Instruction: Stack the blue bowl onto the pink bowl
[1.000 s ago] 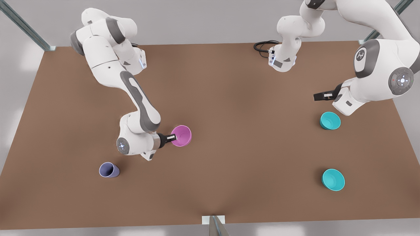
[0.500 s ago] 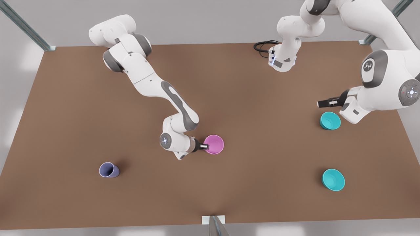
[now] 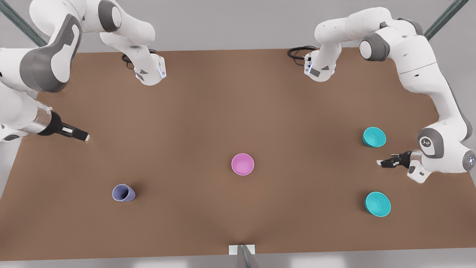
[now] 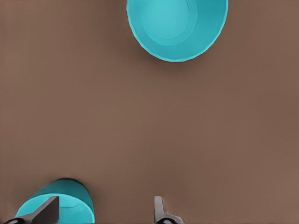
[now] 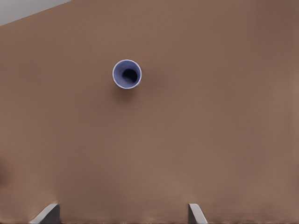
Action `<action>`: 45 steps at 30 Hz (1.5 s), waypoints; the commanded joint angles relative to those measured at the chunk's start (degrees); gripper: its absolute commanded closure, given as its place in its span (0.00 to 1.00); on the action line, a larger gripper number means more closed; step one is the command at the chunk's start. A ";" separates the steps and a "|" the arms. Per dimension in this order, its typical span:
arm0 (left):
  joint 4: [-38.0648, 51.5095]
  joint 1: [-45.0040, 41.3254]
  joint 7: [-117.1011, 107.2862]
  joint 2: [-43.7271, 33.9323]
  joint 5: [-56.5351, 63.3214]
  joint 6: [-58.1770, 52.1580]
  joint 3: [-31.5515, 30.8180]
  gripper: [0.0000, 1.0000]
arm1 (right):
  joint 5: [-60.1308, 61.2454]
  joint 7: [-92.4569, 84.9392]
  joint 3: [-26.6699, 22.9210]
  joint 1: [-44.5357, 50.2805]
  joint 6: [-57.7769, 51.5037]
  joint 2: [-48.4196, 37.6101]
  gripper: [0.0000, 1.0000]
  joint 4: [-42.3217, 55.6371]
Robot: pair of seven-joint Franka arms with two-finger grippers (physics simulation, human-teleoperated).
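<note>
The left gripper [image 3: 383, 163], fingers spread and empty, has dropped in between the 2 turquoise bowls, well to the front view's right of the pink bowl [image 3: 243, 164]. Which one it means as the blue bowl [image 3: 374, 136] I cannot tell. The right gripper [image 3: 82, 136], wide open, has let go of the pink bowl and pulled far off. That bowl now stands free, ready to receive.
</note>
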 commanded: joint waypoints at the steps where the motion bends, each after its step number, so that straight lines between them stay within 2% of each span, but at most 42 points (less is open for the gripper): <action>1: -8.21 1.84 33.17 -1.28 -0.70 13.04 2.15 0.00 | -4.83 -11.02 0.44 -0.25 -9.18 -4.04 0.00 -3.10; 3: -15.87 1.84 37.13 -7.61 -0.62 13.13 4.79 0.00 | -5.54 -11.02 2.55 -1.92 -6.46 -7.64 0.00 -7.76; 11: -24.31 1.75 62.09 -7.27 -1.14 14.98 8.49 0.00 | -6.06 -11.02 2.64 -1.92 -6.37 -7.82 0.00 -8.38; 18: -26.86 1.58 62.09 -4.81 -5.10 18.41 8.40 0.00 | -6.15 -11.02 2.64 -1.92 -6.63 -7.64 0.00 -8.38; 19: -26.86 1.49 62.09 -4.72 -5.19 18.41 8.40 0.06 | -6.06 -11.02 2.64 -1.92 -6.72 -7.56 0.00 -8.38; 20: -26.86 1.31 62.09 -4.72 -5.19 18.41 8.40 0.23 | -6.15 -11.02 2.64 -1.92 -6.72 -7.47 0.00 -8.38; 21: -26.60 1.31 62.09 -4.80 -5.19 18.41 8.40 0.36 | -6.15 -11.02 2.64 -1.92 -6.72 -7.38 0.00 -8.38; 22: -26.42 1.22 62.09 -4.81 -5.19 18.32 8.40 0.41 | -6.15 -11.02 2.64 -1.84 -6.72 -7.38 0.00 -8.38; 23: -26.42 1.14 61.83 -4.98 -5.27 18.14 8.13 0.58 | -6.15 -11.02 2.64 -1.84 -6.72 -7.29 0.00 -8.29; 24: -26.42 1.14 61.83 -5.16 -5.27 17.70 8.05 0.71 | -6.15 -11.02 2.64 -1.92 -6.72 -7.29 0.00 -8.29; 25: -26.33 1.14 61.04 -5.24 -5.36 17.44 7.96 0.79 | -6.15 -11.02 2.64 -1.92 -6.72 -7.29 0.00 -8.38; 30: -25.98 -0.18 49.01 -7.79 -5.27 16.91 6.55 0.79 | -6.24 -11.11 2.64 -1.92 -6.63 -7.20 0.00 -8.29; 33: -21.41 -10.19 24.23 -12.19 -5.27 8.82 5.68 0.79 | -6.24 -11.19 2.64 -1.92 -6.54 -7.29 0.00 -8.38; 35: -15.09 -15.65 2.17 -11.05 -5.27 7.16 -2.67 0.79 | -6.24 -11.19 2.64 -1.92 -6.63 -7.29 0.00 -8.64; 36: -8.85 -18.89 -7.50 -7.89 -5.27 5.31 -5.40 0.79 | -6.33 -11.19 2.64 -1.92 -6.72 -7.29 0.00 -8.64; 38: 2.22 -26.90 -22.62 -0.33 -5.36 5.22 -5.66 0.79 | -6.33 -11.19 2.64 -2.10 -6.37 -8.08 0.00 -10.13; 39: 8.38 -28.48 -29.31 4.59 -5.54 5.31 -8.12 0.79 | -6.33 -11.28 2.64 -2.45 -6.28 -8.70 0.00 -11.10; 42: 14.18 -33.93 -39.59 9.43 -5.71 7.24 -8.92 0.79 | -6.33 -11.28 2.64 -2.63 -3.38 -11.07 0.00 -14.88; 43: 14.80 -36.13 -43.99 10.84 -5.80 11.02 -8.92 0.79 | -6.33 -11.28 2.64 -2.63 -3.38 -11.51 0.00 -15.67; 45: 16.46 -37.18 -50.31 11.19 -5.62 11.55 -10.94 0.79 | -6.33 -11.28 2.64 -2.98 -3.38 -11.51 0.00 -15.93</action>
